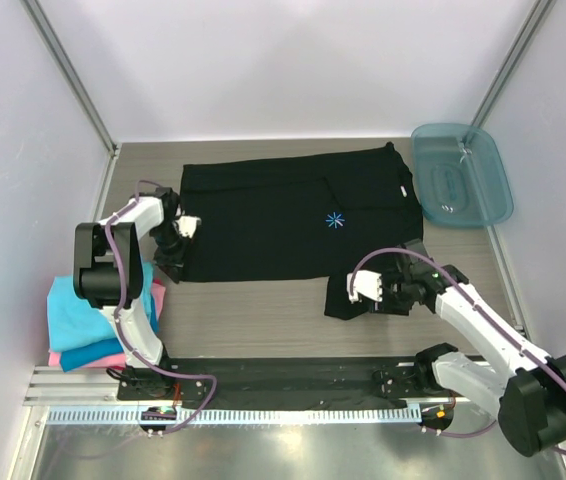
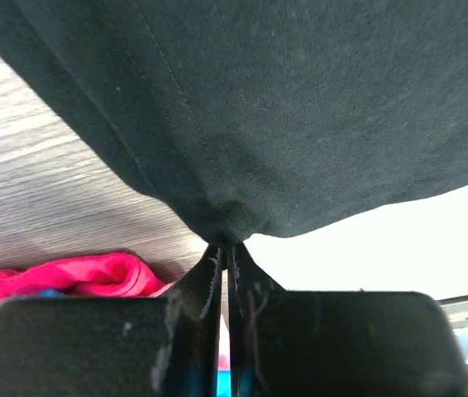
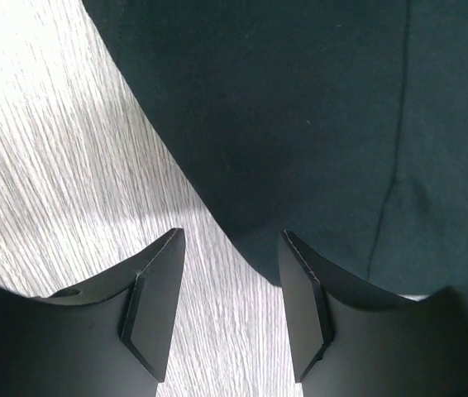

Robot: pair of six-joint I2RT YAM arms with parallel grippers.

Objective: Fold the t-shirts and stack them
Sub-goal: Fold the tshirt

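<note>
View from above: a large black t-shirt (image 1: 263, 220) lies spread across the middle of a wood-grain surface (image 1: 263, 310), with a small light-blue starburst mark (image 1: 335, 221) on its chest. Most of it lies flat. A dark flap hangs lower at its near right corner. A pile of folded t-shirts (image 1: 88, 320) in turquoise, blue and pink sits at the left near edge, close to the spread shirt. A translucent teal tray (image 1: 461, 175) rests at the far right.

The left claw (image 1: 176, 250) is at the shirt's left edge. Its wrist camera shows the left claw (image 2: 224, 248) closed tight on a pinch of black cloth, which drapes away in a soft tent. A bit of pink fabric (image 2: 69, 277) shows below it.

The right claw (image 1: 353, 292) hovers by the lower right flap. Its wrist view shows the right claw (image 3: 231, 240) half open and holding nothing, with the shirt's curved hem just ahead of it.

The fabric looks light, limp and thin, so it will likely sag and wrinkle rather than hold a shape. It probably handles best when gripped at hems or corners, one claw at each end of an edge, with that edge kept taut during the fold.
</note>
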